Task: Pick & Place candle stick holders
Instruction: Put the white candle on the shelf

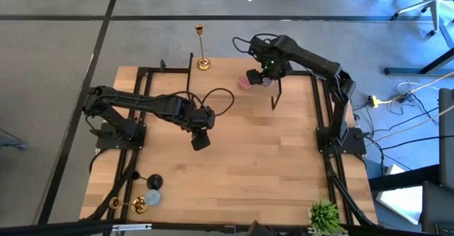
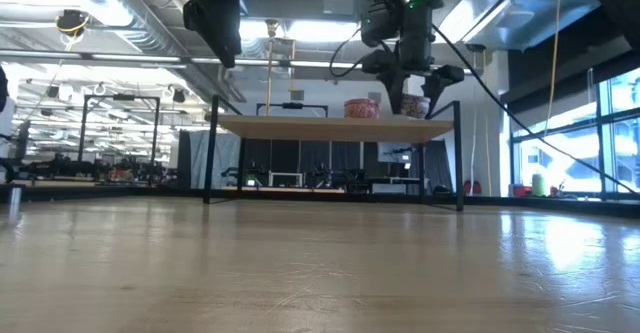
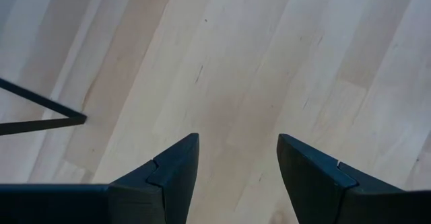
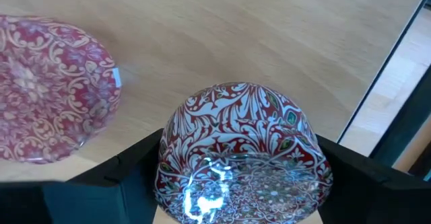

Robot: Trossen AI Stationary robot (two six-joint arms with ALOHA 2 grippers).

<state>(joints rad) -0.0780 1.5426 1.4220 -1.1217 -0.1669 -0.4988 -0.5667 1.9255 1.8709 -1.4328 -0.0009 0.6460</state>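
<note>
The right hand [image 1: 264, 78], at upper centre, is grasping a red patterned bowl [image 4: 244, 158]; the left hand [image 1: 200, 139] is hanging released over the surface [image 1: 262, 165]. No writing is readable.

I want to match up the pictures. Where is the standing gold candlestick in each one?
High view: the standing candlestick, at the table's far edge.
Low view: its thin gold stem, left of centre.
Left wrist view: not in it.
Right wrist view: not in it.
Shared landmark: the loose red patterned dome, just right of it.
</note>
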